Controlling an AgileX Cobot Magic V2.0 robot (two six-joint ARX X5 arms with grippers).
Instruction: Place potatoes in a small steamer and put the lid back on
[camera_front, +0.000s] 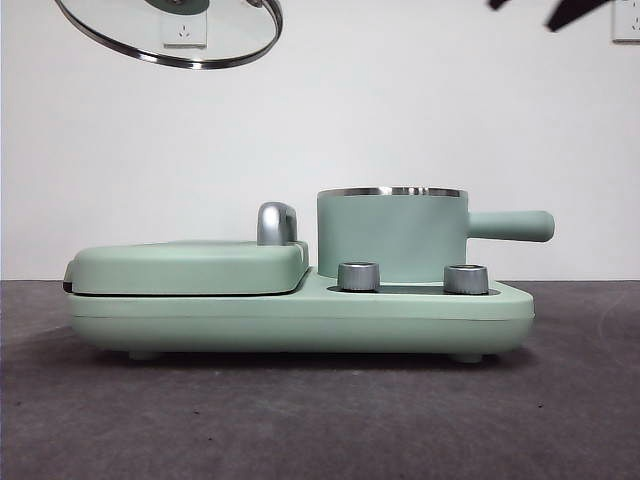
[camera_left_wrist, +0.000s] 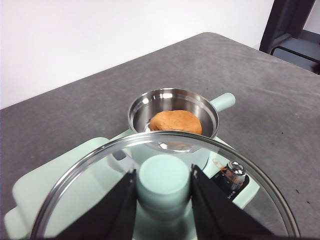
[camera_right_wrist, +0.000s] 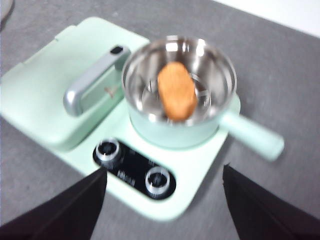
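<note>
The orange-brown potato (camera_right_wrist: 177, 90) lies inside the small steamer (camera_front: 392, 238), a mint-green pot with a steel rim and a side handle; it also shows in the left wrist view (camera_left_wrist: 176, 121). My left gripper (camera_left_wrist: 163, 192) is shut on the mint-green knob of the glass lid (camera_left_wrist: 250, 187). It holds the lid high in the air, up and to the left of the steamer, as the front view (camera_front: 170, 35) shows. My right gripper (camera_right_wrist: 162, 200) is open and empty, high above the appliance; in the front view only its black tips (camera_front: 560, 12) show at the top right.
The steamer stands on a mint-green appliance base (camera_front: 300, 315) with two silver dials (camera_front: 358, 276). A flat griddle cover (camera_front: 190, 265) with a silver handle (camera_front: 275, 222) lies left of the steamer. Dark grey table (camera_front: 320, 420) all around.
</note>
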